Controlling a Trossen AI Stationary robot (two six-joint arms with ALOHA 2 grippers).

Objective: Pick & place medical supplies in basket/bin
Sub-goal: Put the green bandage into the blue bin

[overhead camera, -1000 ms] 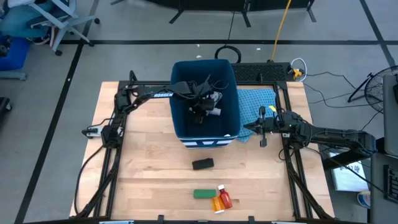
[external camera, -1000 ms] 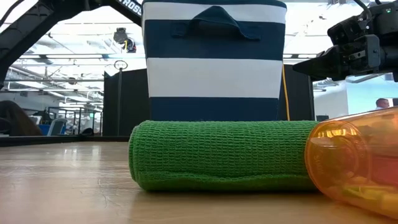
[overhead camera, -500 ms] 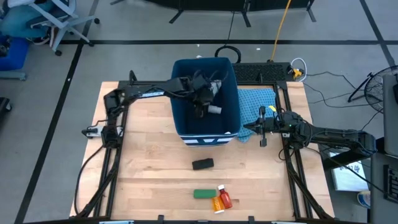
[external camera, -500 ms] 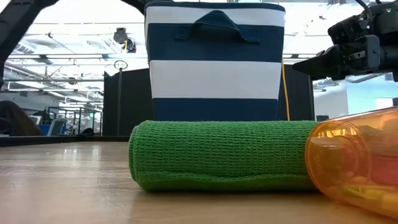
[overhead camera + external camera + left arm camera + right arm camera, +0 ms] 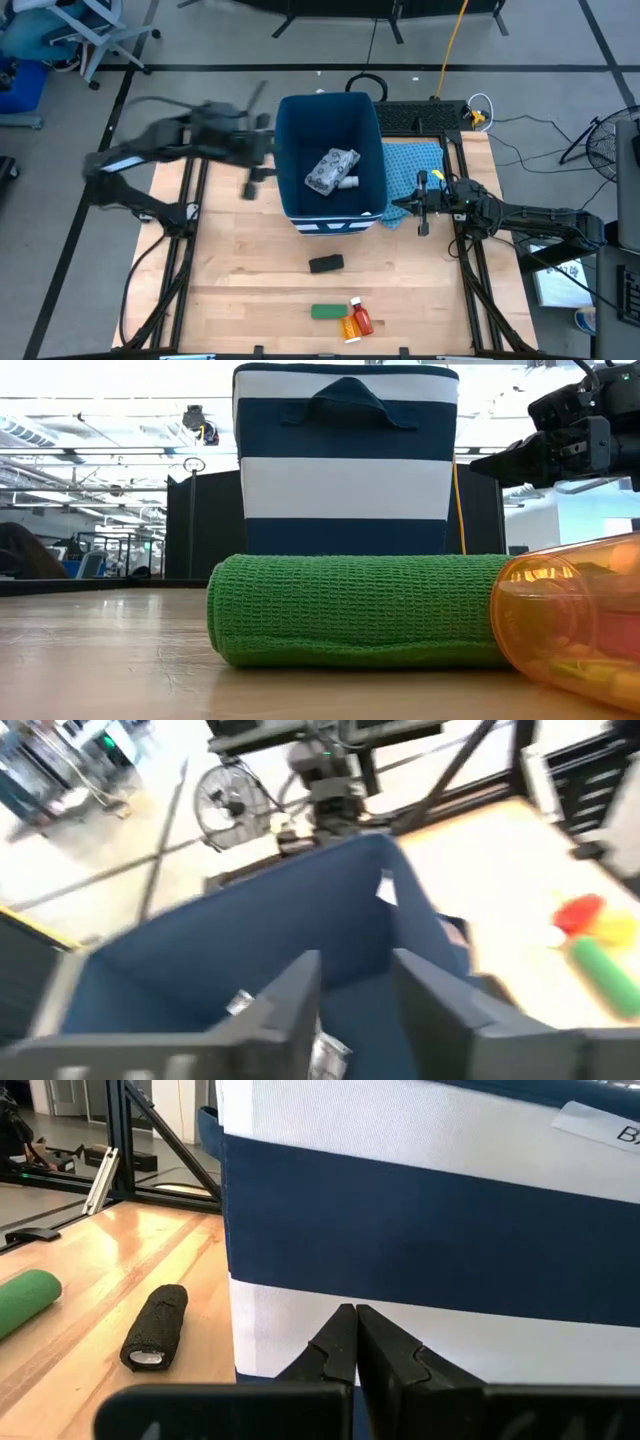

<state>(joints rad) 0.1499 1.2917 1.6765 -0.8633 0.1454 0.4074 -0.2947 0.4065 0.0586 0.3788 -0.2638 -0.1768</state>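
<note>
While the left hand [image 5: 250, 178] hangs beside the deep dark blue, white-striped bin [image 5: 296, 150], fingers apart and empty, a white patterned soft packet [image 5: 328, 169] and small white bottle [image 5: 347, 183] lie inside. Right hand [image 5: 397, 206], pinched closed, sits by the bin's other side; black oblong piece [image 5: 326, 264], green roll [image 5: 327, 312] and orange and red bottles [image 5: 356, 320] lie on the wooden tabletop [image 5: 240, 290].

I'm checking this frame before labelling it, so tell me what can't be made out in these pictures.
- Left gripper: motion-blurred in the high view, so its opening is unreadable.
- Bin contents: the low view shows only the striped front; the green roll hides the base.
- Orange bottle: cut off by the low view's right edge.
- White bottle beside the white packet: too small for detail.
</note>
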